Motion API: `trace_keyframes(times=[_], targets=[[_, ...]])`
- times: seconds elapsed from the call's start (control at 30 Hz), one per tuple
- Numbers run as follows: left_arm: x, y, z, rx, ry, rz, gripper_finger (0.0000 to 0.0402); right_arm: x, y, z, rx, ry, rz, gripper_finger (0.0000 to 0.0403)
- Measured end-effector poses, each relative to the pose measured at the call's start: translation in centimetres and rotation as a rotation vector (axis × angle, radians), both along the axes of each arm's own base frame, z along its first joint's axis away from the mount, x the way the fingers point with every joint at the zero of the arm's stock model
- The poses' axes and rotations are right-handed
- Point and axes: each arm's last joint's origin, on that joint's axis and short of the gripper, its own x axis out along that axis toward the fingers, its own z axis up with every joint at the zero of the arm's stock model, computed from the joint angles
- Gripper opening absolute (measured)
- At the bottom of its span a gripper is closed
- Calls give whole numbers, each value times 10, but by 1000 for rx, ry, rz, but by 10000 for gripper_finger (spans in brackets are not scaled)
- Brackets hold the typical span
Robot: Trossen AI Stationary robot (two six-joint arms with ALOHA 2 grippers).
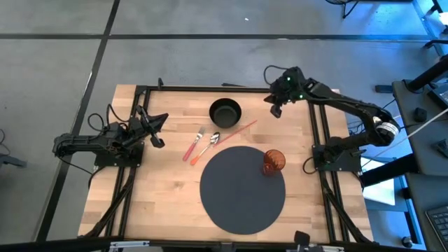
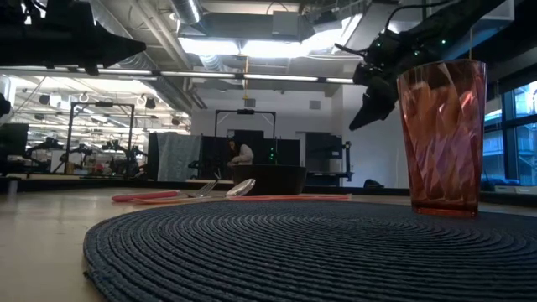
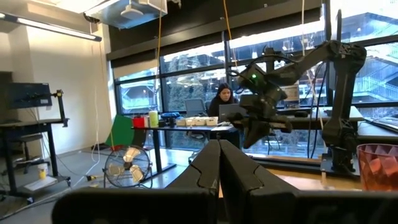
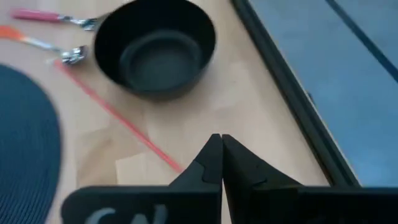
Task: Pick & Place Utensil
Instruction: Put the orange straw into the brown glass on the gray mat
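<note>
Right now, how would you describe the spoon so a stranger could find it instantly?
Start at the round dark placemat on the wooden table; just beyond its far-left edge, below the black bowl, lie two utensils side by side. The spoon is the one nearer the mat, orange-handled with a rounded bowl, unlike the red-handled fork.

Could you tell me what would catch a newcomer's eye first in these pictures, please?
The large round dark placemat dominates the near middle of the wooden table, with a red tumbler standing upright on its right edge. Beyond it sit a black bowl, a fork, a spoon and a thin red stick. Both arms hang clear, empty: the left gripper at the left edge, the right gripper right of the bowl.
</note>
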Motion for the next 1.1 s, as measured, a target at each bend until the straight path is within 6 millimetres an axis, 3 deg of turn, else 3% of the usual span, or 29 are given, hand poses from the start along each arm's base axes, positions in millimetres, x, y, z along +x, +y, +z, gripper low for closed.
trace_keyframes(times=[0.2,0.43,0.6,0.73,0.93,1.1], targets=[[1,0,-2,-24,4,-8,1,-10,-16,-32,92,114,112,1],[1,0,-2,-39,-3,-13,1,16,-26,-68,170,239,137,1],[1,0,-2,-38,2,-13,1,30,-28,-58,120,261,134,3],[1,0,-2,-35,6,-2,1,45,-23,-34,83,290,157,2],[0,1,-2,-37,7,10,1,84,-5,-3,-8,345,217,2],[1,1,-3,-37,13,10,1,109,10,-13,34,423,306,2]])
